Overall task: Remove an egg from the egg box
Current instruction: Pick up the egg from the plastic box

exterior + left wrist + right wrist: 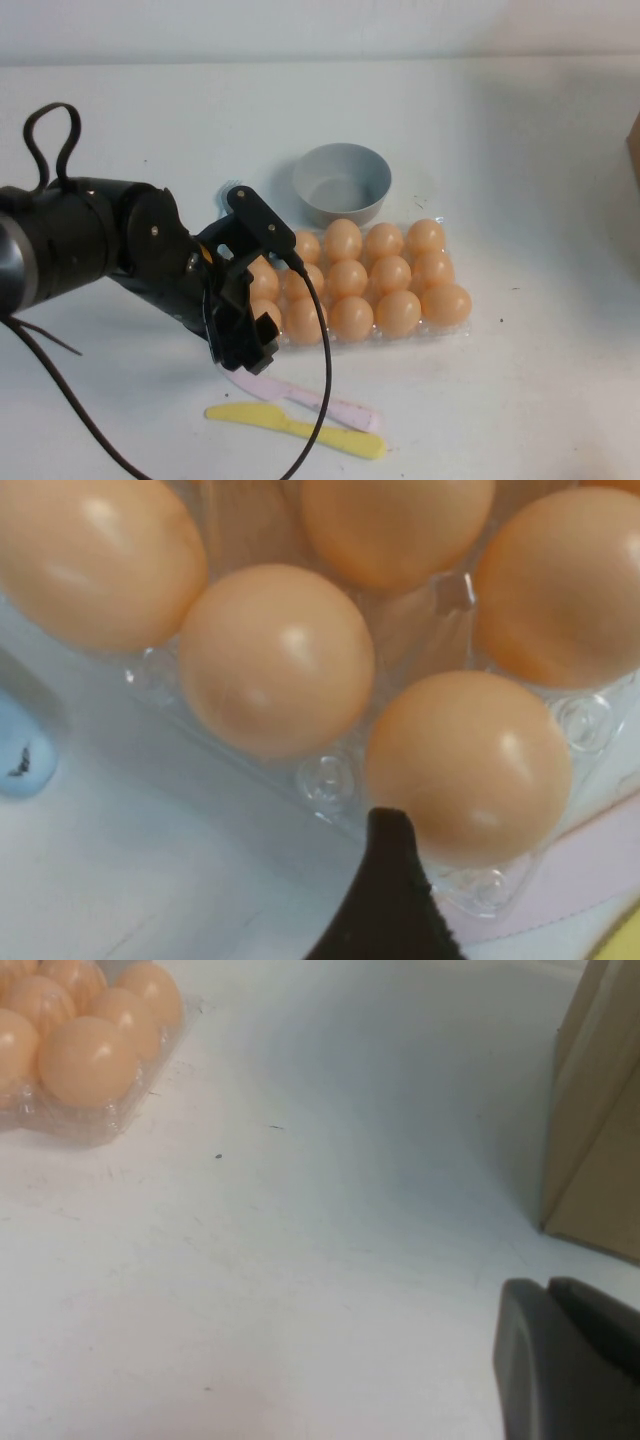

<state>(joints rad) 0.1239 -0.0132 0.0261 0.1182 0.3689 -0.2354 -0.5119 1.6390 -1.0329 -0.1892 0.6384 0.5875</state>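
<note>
The egg box [452,331] is a clear plastic tray full of orange-tan eggs, lying mid-table in front of the bowl. My left gripper [250,345] hangs low at the box's front left corner, open. One black finger [390,890] shows beside the corner egg [468,765], just at its side; the other finger is out of frame. Nothing is held. More eggs [275,655] fill the cups behind. My right gripper [548,1290] rests shut over bare table, far to the right of the egg box [90,1125].
A round grey bowl [341,183] stands just behind the box. A yellow plastic knife [300,428] and a pink one [320,400] lie in front of the box, near the left gripper. A brown cardboard box [600,1110] stands at the right edge.
</note>
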